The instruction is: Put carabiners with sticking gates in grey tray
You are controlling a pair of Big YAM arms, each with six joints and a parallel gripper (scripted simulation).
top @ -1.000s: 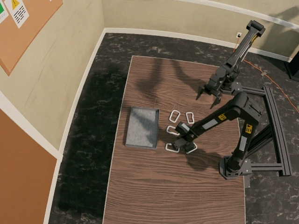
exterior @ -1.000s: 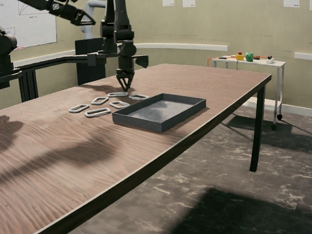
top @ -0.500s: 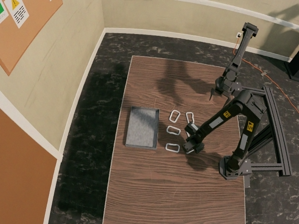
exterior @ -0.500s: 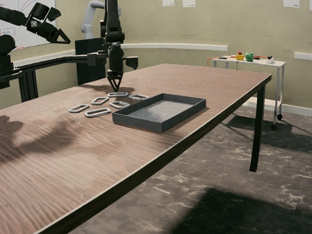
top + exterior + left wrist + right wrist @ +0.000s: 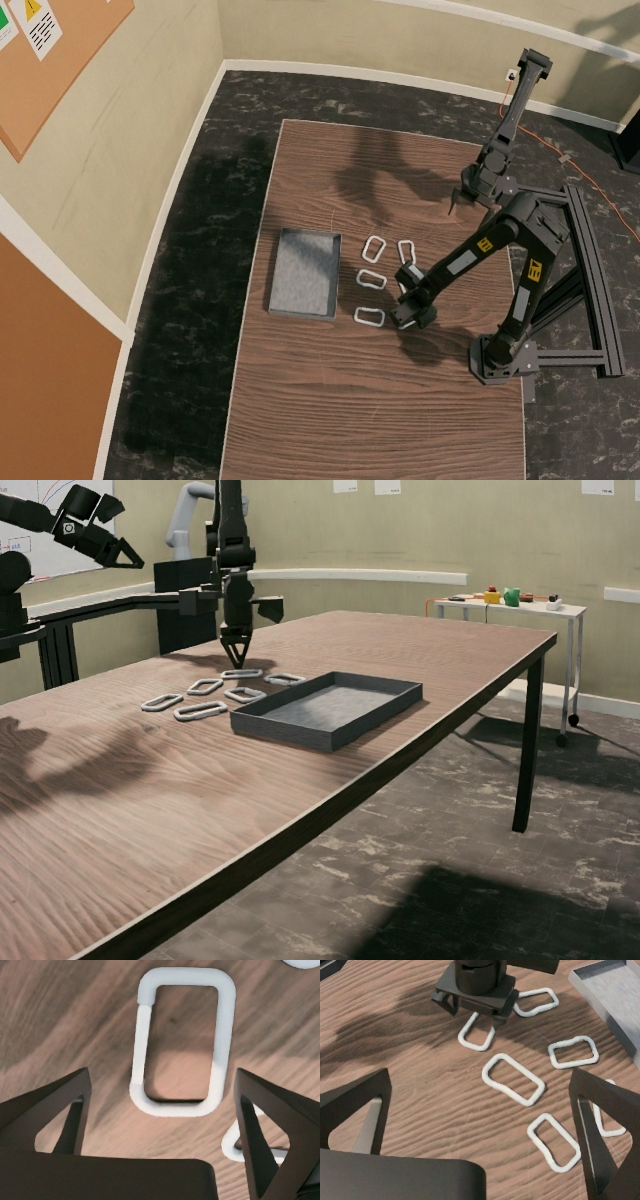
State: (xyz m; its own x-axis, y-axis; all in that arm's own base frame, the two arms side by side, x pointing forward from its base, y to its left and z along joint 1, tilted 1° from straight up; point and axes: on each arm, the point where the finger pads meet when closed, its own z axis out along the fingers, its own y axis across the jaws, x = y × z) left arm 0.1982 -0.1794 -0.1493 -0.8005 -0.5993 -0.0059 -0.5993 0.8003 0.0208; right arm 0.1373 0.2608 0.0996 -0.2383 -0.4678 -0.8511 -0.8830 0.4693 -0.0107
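Partly open and holding nothing, the left gripper (image 5: 408,312) (image 5: 238,663) (image 5: 162,1078) straddles a carabiner (image 5: 241,674) (image 5: 225,1035) (image 5: 474,1048) on the table (image 5: 330,392) (image 5: 155,800), beside the grey tray (image 5: 338,279) (image 5: 281,734) (image 5: 602,1010), apparently to squeeze its gate (image 5: 141,1042) and test for sticking. The right gripper (image 5: 142,565) (image 5: 480,1078) hangs wide open, likely kept aside for room.

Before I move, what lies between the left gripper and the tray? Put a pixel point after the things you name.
Two carabiners lie flat on the table between the left gripper (image 5: 405,316) (image 5: 238,666) (image 5: 162,1072) (image 5: 475,1020) and the tray (image 5: 338,276) (image 5: 281,738) (image 5: 603,1006); the top view shows them best.
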